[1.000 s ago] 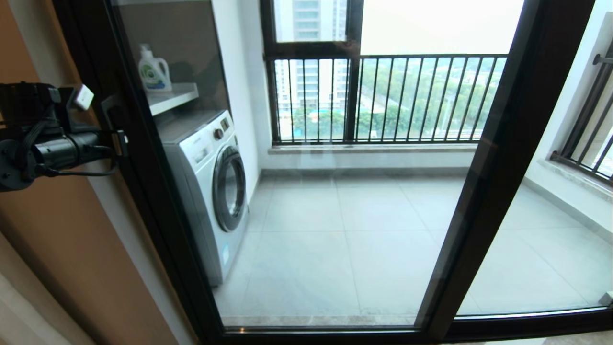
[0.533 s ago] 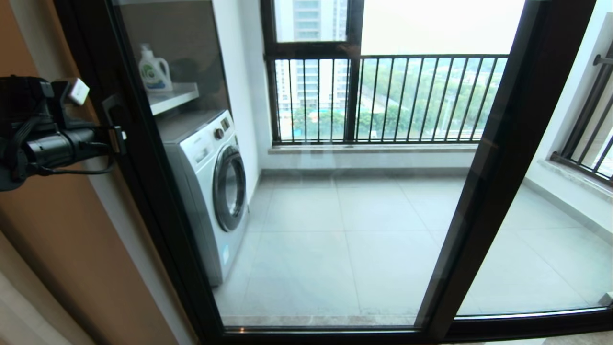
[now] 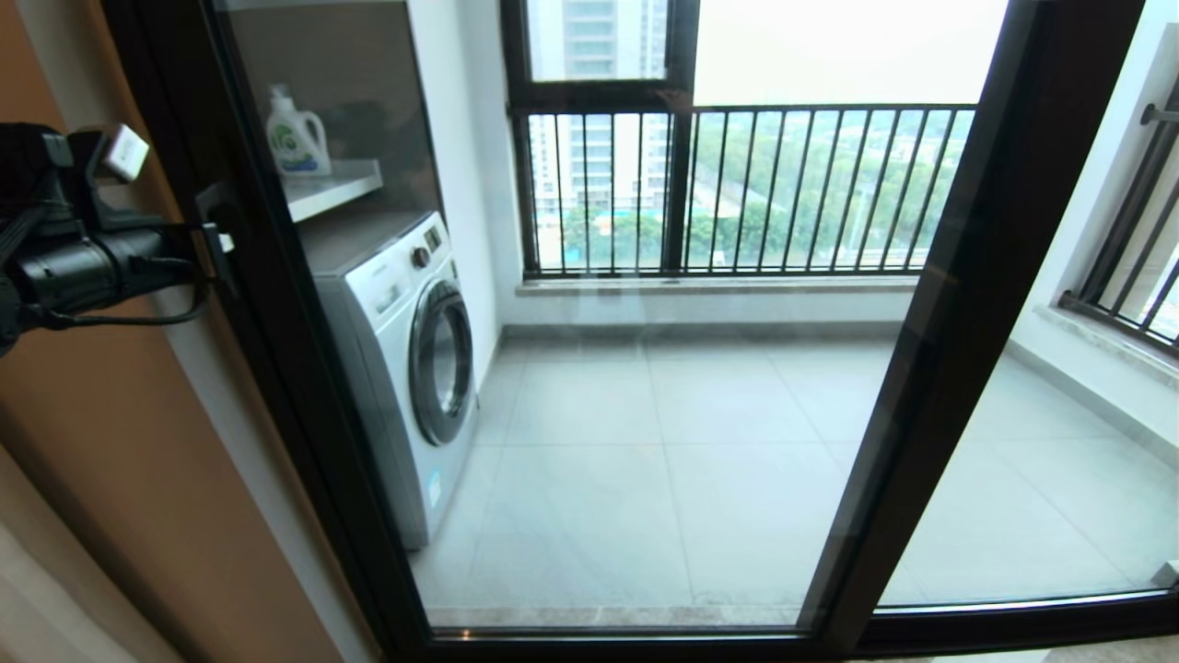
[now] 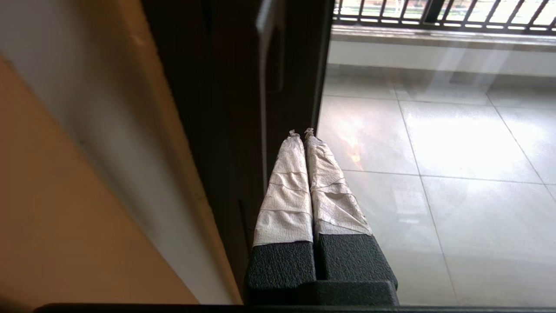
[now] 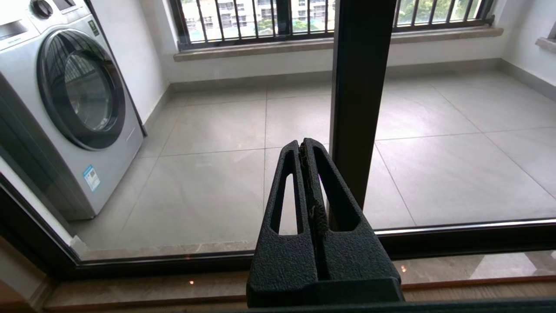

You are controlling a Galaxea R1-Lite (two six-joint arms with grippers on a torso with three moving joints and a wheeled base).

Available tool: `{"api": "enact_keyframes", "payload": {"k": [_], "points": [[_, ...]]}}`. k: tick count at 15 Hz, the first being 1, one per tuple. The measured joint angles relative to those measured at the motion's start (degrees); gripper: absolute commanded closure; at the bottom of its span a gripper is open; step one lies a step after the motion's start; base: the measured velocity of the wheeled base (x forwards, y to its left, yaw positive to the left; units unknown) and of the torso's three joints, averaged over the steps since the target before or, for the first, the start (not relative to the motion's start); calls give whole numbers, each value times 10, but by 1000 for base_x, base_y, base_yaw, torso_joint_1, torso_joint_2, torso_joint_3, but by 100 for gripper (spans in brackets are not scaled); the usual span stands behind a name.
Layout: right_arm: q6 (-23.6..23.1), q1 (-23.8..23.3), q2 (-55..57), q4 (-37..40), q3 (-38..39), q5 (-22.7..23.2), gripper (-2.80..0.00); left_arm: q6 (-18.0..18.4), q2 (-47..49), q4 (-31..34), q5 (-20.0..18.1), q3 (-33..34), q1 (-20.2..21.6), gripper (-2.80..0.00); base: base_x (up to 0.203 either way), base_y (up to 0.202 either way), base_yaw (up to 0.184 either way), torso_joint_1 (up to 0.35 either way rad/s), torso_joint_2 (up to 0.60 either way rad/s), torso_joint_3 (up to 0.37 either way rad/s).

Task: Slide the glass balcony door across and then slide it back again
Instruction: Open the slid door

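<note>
The door (image 3: 589,368) stands shut across the opening, its handle upright at the left wall. The left gripper (image 4: 302,132), fingers pressed together and holding nothing, touches that upright just below the handle (image 4: 266,52). Risk: wrinkled, taped tips slip off the frame when pushed. The right gripper (image 5: 306,145) is closed, empty, idle low.

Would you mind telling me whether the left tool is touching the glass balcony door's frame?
Cannot tell: in the left wrist view the left tool ends over the glass balcony door frame, showing neither contact nor gap.
</note>
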Motion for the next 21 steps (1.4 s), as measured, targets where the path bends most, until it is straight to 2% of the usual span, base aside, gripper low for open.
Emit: {"api": "enact_keyframes", "payload": {"k": [5, 13, 21], "points": [[0, 0, 0, 0, 0, 0, 0, 1, 1, -27, -3, -6, 29, 0, 0, 0, 0, 0, 0, 0], [0, 0, 0, 0, 0, 0, 0, 6, 55, -26, 3, -81, 44, 0, 0, 0, 0, 0, 0, 0], [0, 0, 0, 0, 0, 0, 0, 17, 98, -27, 3, -120, 49, 0, 0, 0, 0, 0, 0, 0]]}}
